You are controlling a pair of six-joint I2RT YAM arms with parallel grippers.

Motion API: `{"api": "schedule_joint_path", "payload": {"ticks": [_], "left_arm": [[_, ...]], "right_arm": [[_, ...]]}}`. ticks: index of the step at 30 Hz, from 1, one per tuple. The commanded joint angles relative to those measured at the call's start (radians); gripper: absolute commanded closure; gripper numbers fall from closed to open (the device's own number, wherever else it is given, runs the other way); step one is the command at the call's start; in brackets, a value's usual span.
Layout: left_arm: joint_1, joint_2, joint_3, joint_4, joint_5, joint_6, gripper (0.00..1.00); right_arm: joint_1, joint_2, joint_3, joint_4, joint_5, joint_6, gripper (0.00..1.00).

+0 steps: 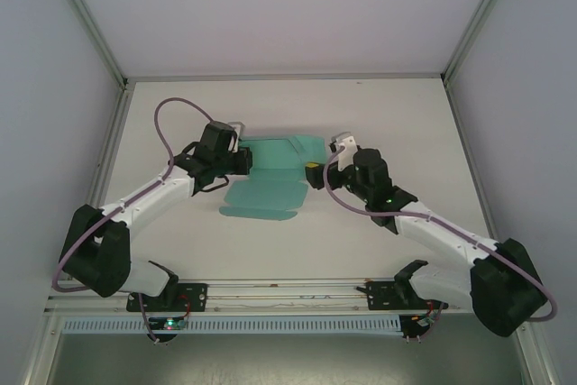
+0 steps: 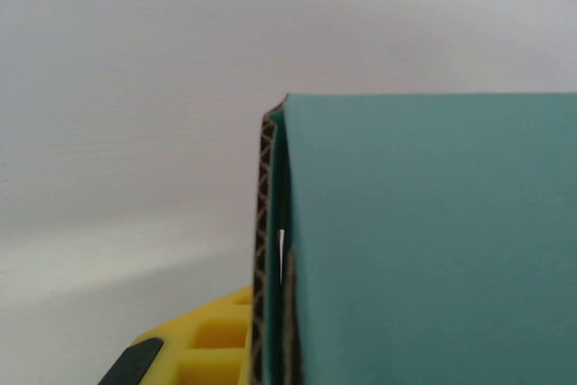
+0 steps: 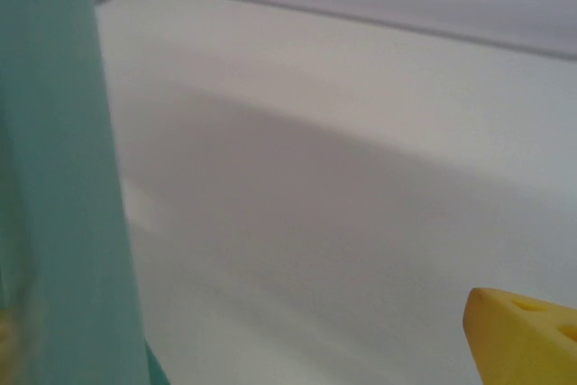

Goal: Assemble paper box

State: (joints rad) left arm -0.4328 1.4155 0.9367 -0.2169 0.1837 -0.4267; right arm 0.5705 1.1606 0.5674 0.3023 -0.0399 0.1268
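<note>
The teal paper box [image 1: 267, 188] lies partly folded mid-table, one panel flat toward the near side and another raised at the back. My left gripper [image 1: 245, 161] is shut on the box's left edge. In the left wrist view the card [image 2: 433, 241] stands as a doubled wall with its corrugated edge [image 2: 262, 250] showing, and one yellow finger [image 2: 203, 344] presses against its left side. My right gripper [image 1: 315, 175] stands open at the box's right end. In the right wrist view a blurred teal panel [image 3: 54, 178] runs down the left side and one yellow fingertip [image 3: 523, 335] sits at the lower right, with bare table between them.
The white table [image 1: 397, 123] is enclosed by pale walls at the back and both sides. Both arm bases are bolted on a rail [image 1: 288, 293] at the near edge. A purple cable [image 1: 167, 128] loops above the left arm.
</note>
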Motion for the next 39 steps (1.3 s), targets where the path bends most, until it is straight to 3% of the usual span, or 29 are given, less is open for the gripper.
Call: {"api": "schedule_joint_path", "payload": {"ticks": [1, 7, 11, 16, 17, 19, 22, 27, 36, 39], "left_arm": [[-0.008, 0.036, 0.059, -0.017, 0.044, -0.008, 1.00], [-0.009, 0.048, 0.065, -0.033, 0.048, -0.003, 1.00], [-0.010, 0.034, 0.047, -0.031, 0.045, 0.036, 1.00], [0.001, 0.006, 0.002, 0.009, 0.107, 0.116, 1.00], [0.003, 0.007, 0.005, 0.002, 0.119, 0.130, 1.00], [0.003, 0.008, 0.009, -0.001, 0.137, 0.150, 1.00], [0.003, 0.020, 0.020, 0.005, 0.148, 0.155, 1.00], [0.004, 0.022, 0.017, 0.058, 0.208, 0.147, 1.00], [0.005, 0.004, 0.018, 0.087, 0.303, 0.214, 1.00], [0.008, -0.004, 0.014, 0.088, 0.290, 0.244, 1.00]], "right_arm": [[0.051, 0.053, 0.028, 0.152, 0.033, -0.039, 0.02], [0.071, 0.129, 0.089, 0.110, 0.101, -0.041, 0.01], [0.031, 0.088, 0.096, 0.038, 0.111, 0.035, 0.02], [-0.098, -0.011, 0.088, -0.123, -0.233, 0.027, 0.15], [-0.117, -0.028, 0.095, -0.170, -0.297, 0.008, 0.24], [-0.142, -0.053, 0.104, -0.226, -0.406, -0.011, 0.29], [-0.162, -0.065, 0.117, -0.254, -0.538, -0.012, 0.45], [-0.181, -0.033, 0.130, -0.237, -0.659, 0.008, 0.78], [-0.241, 0.053, 0.141, -0.009, -1.055, 0.084, 1.00], [-0.242, 0.057, 0.162, -0.002, -1.112, 0.101, 1.00]]}}
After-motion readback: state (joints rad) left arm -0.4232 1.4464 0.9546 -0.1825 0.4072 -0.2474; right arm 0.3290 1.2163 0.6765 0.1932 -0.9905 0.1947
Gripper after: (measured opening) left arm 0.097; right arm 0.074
